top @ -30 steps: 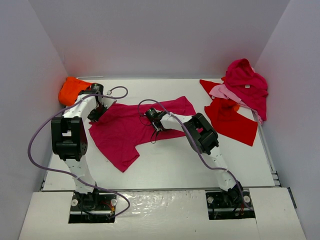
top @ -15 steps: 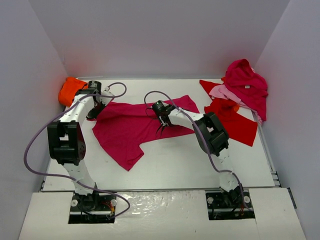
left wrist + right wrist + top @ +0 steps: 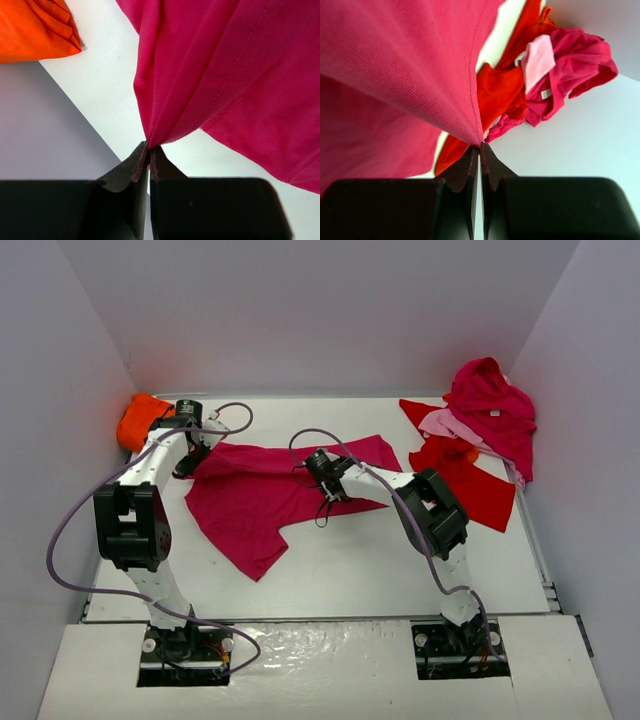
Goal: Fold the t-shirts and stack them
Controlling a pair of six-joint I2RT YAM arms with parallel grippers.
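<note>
1. Presently, a soft magenta-crimson cloth t-shirt [image 3: 255,505] lies spread and wrinkled on the middle-left of the white table [image 3: 380,570], between the two arms.
2. The left claw [image 3: 148,147] is pressed together on the shirt's far-left edge, pinching a gathered fold of cloth that fans out from its black fingertips.
3. The right claw [image 3: 480,146] is likewise closed tight, pinching a stitched hem at the shirt's right part, near the table's middle.
4. A bunched orange cloth t-shirt [image 3: 137,420] sits in the far-left corner, near the left claw but apart from the pinched shirt.
5. At the far right, against the wall, a crumpled magenta cloth t-shirt [image 3: 490,400] tops a heap. A light pink cloth t-shirt [image 3: 445,423] shows under it, and a bright red cloth t-shirt [image 3: 465,490] spreads flatter beneath both.
6. A strip of bare table separates that heap from the pinched shirt.
</note>
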